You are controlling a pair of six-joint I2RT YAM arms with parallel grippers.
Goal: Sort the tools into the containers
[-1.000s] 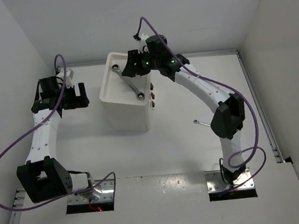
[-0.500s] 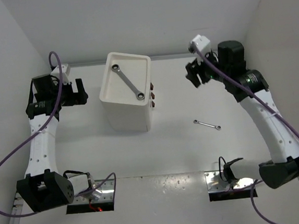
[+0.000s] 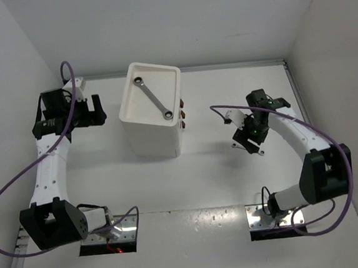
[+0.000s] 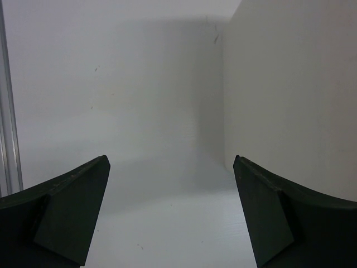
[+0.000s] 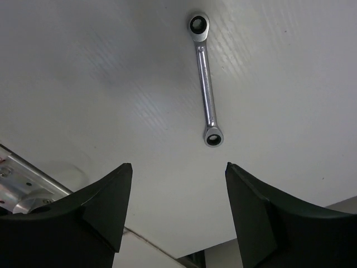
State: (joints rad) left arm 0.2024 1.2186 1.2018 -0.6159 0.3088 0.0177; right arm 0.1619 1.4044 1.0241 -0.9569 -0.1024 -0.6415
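The right gripper (image 5: 177,166), jaws apart and empty, hovers over the small wrench (image 5: 204,84), which looks like light, stiff, slick steel, best pinched mid-shaft. The left gripper (image 4: 170,159) is open too.

The left arm (image 3: 49,167) and right arm (image 3: 290,132) are white with black joints (image 3: 52,225), purple cables (image 3: 9,183), dark wedge-shaped fingers (image 4: 67,215) and 2 green lights (image 3: 249,128).
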